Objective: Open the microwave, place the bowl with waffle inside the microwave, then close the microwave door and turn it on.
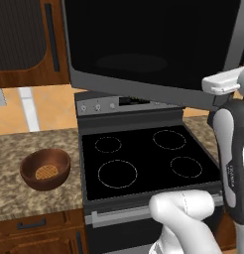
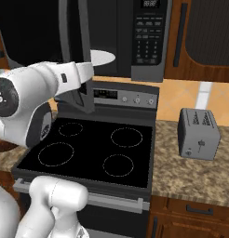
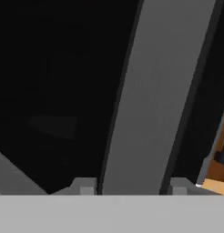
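The big dark grey-framed microwave door [image 1: 149,44] with its black glass hangs swung open. The two-finger gripper [image 3: 132,189] straddles its vertical grey handle strip [image 3: 150,100], though can't tell if it's actually clamped.

Kitchen, stove [image 1: 144,158], toaster [image 2: 198,134], microwave [image 2: 149,37]

microwave [image 2: 149,39] keypad markings, perhaps digits, too blurred to read
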Controlling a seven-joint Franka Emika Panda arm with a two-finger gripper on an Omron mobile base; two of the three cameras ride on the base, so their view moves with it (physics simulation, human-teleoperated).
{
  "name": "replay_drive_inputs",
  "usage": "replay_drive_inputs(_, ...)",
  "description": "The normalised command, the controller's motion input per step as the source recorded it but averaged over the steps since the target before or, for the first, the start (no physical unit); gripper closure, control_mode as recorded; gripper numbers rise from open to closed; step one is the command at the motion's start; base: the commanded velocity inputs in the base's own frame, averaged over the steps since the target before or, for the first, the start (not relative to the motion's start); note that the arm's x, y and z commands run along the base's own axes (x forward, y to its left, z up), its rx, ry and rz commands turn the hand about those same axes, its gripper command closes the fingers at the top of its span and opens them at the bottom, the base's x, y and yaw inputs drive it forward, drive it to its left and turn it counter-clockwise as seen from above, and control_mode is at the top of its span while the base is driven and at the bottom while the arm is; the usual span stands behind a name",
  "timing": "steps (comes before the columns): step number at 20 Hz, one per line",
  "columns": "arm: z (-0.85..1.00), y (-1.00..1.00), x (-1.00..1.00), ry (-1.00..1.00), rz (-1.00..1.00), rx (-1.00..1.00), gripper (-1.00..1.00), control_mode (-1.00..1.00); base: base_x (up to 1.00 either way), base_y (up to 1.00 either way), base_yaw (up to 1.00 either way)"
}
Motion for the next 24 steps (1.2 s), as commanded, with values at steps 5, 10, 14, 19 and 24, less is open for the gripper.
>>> replay_drive_inputs(5, 0.12, 0.71, -1.00, 0.14, 0.01, -0.23, 1.00, -1.00, 0.00, 0.00, 0.00)
replay_drive_inputs(10, -0.03, 0.42, -0.99, -0.09, 0.00, -0.15, -1.00, -1.00, 0.00, 0.00, 0.00)
replay_drive_inputs(14, -0.01, -0.62, -1.00, -0.19, -0.02, 0.00, -1.00, -1.00, 0.00, 0.00, 0.00)
replay_drive_inputs(19, 0.04, -0.66, -0.90, 0.04, -0.01, 0.02, -1.00, -1.00, 0.00, 0.00, 0.00)
replay_drive_inputs(24, 0.00, -0.57, -0.05, 0.30, 0.15, 0.01, -1.00, -1.00, 0.00, 0.00, 0.00)
